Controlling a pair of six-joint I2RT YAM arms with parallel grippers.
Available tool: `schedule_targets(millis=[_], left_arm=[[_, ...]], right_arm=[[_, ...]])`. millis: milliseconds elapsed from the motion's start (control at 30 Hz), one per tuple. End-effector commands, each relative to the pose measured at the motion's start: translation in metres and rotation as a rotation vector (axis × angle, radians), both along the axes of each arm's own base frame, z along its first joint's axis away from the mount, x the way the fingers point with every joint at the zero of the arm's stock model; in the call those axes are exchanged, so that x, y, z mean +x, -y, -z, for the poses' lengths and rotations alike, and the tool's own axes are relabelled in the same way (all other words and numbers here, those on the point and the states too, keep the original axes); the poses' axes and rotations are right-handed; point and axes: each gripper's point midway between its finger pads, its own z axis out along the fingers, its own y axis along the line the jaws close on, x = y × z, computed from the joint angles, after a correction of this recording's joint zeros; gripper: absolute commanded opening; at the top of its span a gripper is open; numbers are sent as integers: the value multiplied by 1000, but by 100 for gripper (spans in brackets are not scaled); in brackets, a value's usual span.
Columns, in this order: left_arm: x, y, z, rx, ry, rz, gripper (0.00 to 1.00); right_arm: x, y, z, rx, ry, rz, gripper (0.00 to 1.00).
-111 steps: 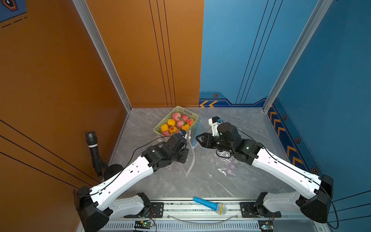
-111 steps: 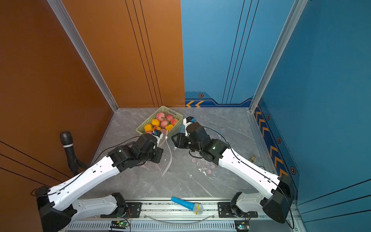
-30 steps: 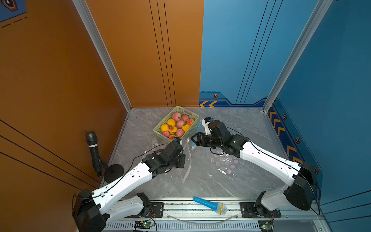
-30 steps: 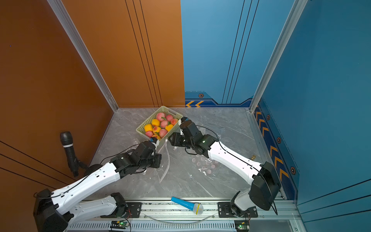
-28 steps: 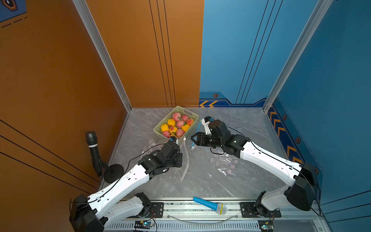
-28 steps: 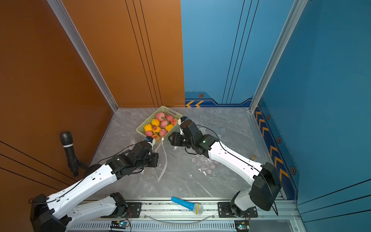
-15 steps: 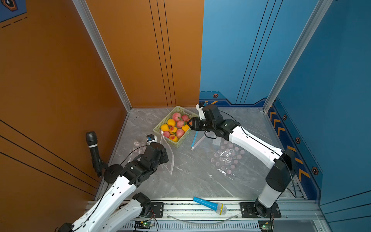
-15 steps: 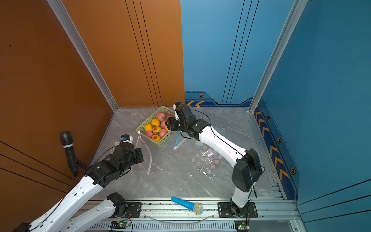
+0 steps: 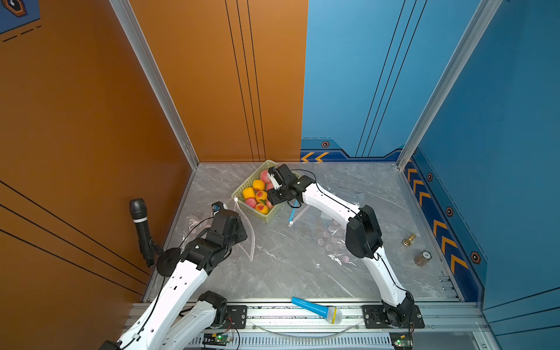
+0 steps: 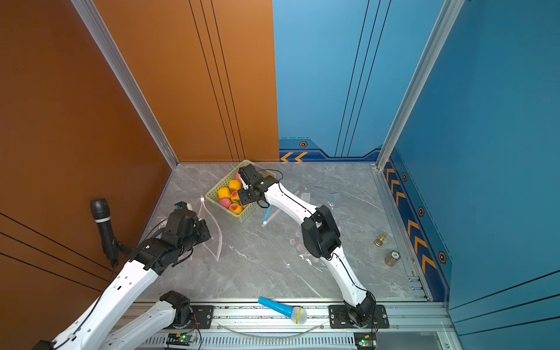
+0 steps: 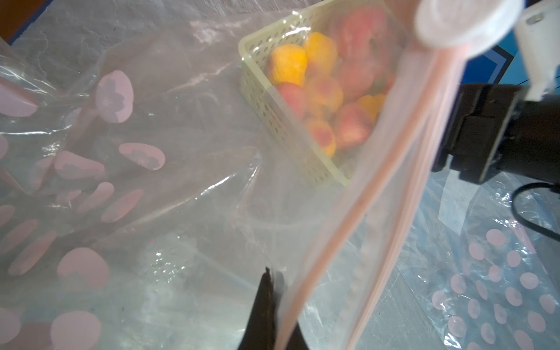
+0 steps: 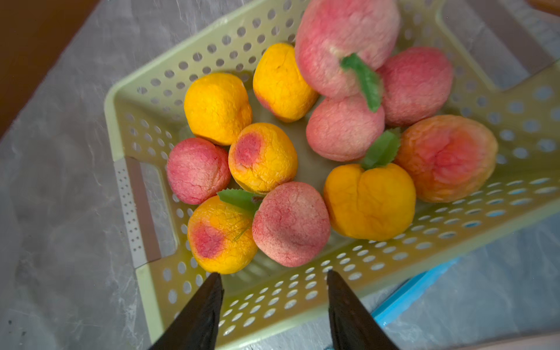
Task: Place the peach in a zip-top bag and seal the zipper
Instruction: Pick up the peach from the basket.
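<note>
Several pink and yellow peaches (image 12: 291, 224) lie in a pale green perforated basket (image 12: 272, 297) at the back of the table, seen in both top views (image 9: 266, 216) (image 10: 239, 216). My right gripper (image 12: 274, 278) is open and hovers over the basket's near wall (image 9: 271, 197), with nothing between its fingers. The pink peach is nearest to them. My left gripper (image 11: 269, 281) is shut on the edge of a clear zip-top bag (image 11: 394, 181) with a pink zipper strip. It holds the bag upright to the left of the basket (image 9: 247, 233) (image 10: 213, 233).
A dotted clear bag (image 9: 333, 239) lies flat under the right arm. A blue zipper strip (image 9: 291, 212) sits beside the basket. A black microphone on a stand (image 9: 141, 224) is at the left wall. A blue toy microphone (image 9: 316, 309) lies on the front rail. Two small weights (image 9: 409, 239) stand right.
The right arm has swung from the middle of the table back over the basket. The left arm has drawn the bag leftward, still shut on it.
</note>
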Motion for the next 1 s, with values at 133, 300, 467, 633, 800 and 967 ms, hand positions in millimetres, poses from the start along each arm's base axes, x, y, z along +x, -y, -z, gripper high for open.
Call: schedule_targets(millis=[133, 300, 467, 633, 800, 967], left_arm=[[3, 7, 4, -44, 0, 32, 0], [2, 6, 6, -51, -2, 25, 0], [3, 6, 5, -60, 2, 21, 0], [5, 8, 1, -70, 7, 27, 0], [8, 13, -4, -90, 14, 40, 0], [11, 23, -4, -122, 0, 73, 0]], right_arm=[[8, 5, 17, -142, 39, -45, 65], [7, 9, 31, -203, 20, -65, 68], [-6, 26, 41, -323, -5, -83, 68], [-15, 53, 42, -440, -33, -70, 68], [-25, 71, 32, -455, -73, -58, 67], [-31, 64, 18, -376, -83, -74, 67]])
